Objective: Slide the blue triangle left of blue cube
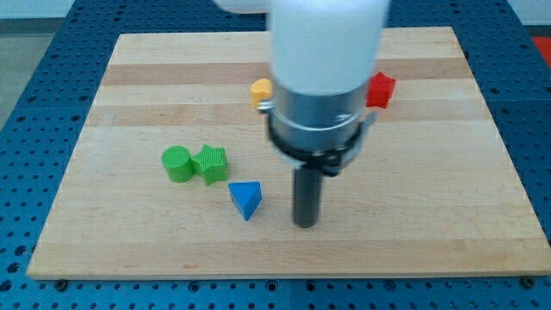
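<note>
The blue triangle [246,199] lies on the wooden board [129,232], left of centre and towards the view's bottom. My tip [306,224] rests on the board just to the right of the blue triangle, with a small gap between them. The blue cube does not show; the arm's large white and grey body [323,77] hides much of the board's middle and top.
A green cylinder [178,164] and a green star-shaped block [210,164] sit side by side, up and left of the blue triangle. A yellow block [260,89] peeks out left of the arm, and a red block [380,89] right of it.
</note>
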